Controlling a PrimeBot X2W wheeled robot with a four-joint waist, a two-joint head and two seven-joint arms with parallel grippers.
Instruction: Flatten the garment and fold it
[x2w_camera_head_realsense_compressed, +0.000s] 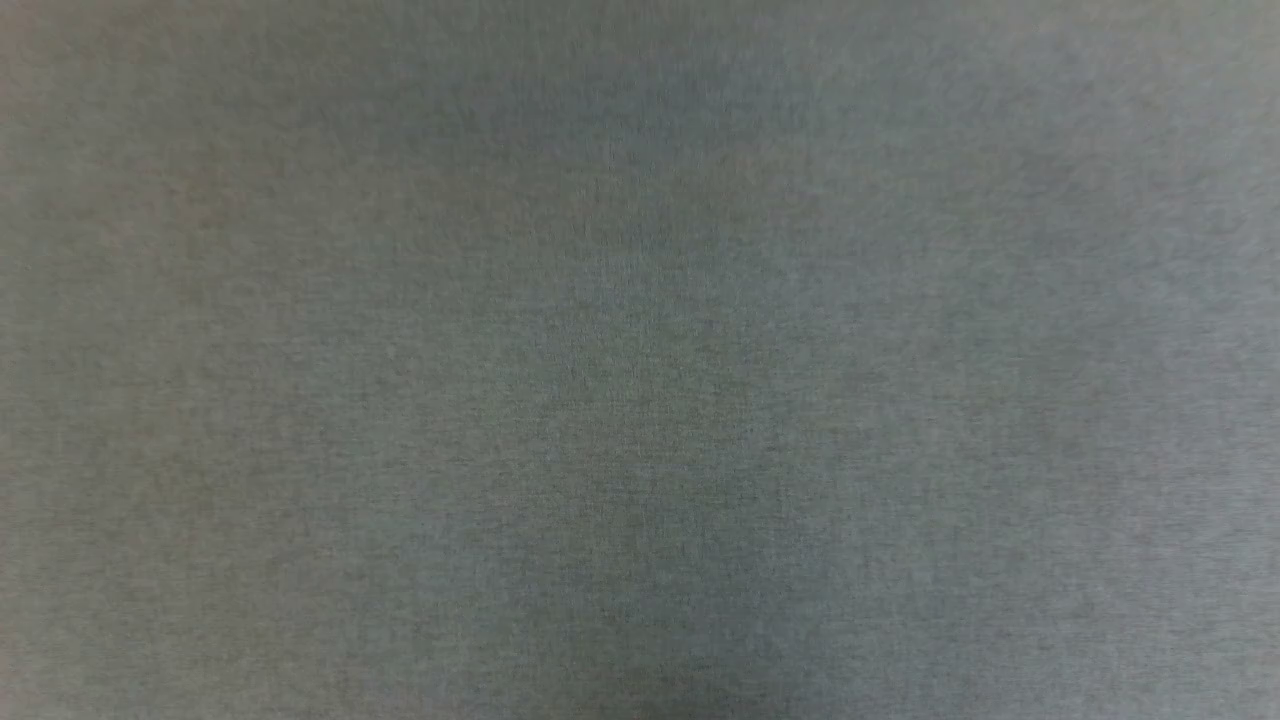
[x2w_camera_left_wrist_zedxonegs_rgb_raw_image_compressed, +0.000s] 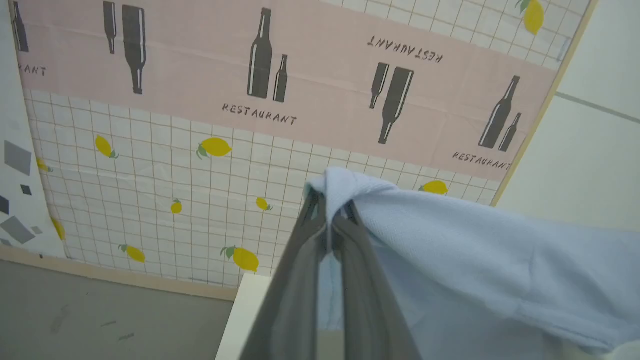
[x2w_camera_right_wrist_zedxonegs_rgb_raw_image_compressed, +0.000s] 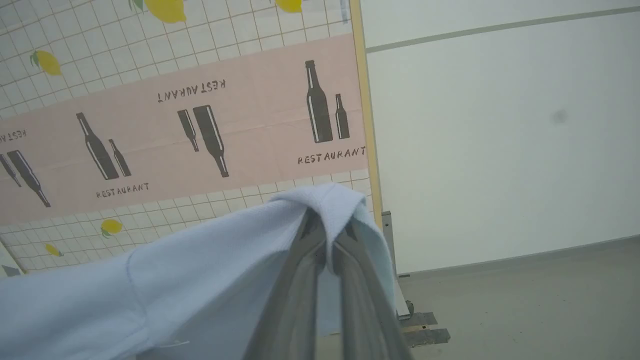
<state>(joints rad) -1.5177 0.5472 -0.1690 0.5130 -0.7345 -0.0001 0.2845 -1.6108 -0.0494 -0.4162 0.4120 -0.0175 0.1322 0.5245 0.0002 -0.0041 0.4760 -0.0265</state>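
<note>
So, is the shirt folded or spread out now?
Not folded: the left gripper and right gripper are each shut on a bunch of the shirt, which hangs stretched between them.

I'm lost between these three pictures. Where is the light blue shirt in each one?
Head view: the shirt isn't in sight, only a plain grey surface.
Left wrist view: lower right, a corner pinched at centre by the left gripper.
Right wrist view: lower left, a corner pinched at centre by the right gripper.
Shared landmark: the pink RESTAURANT band, also behind the shirt in the right wrist view.
</note>
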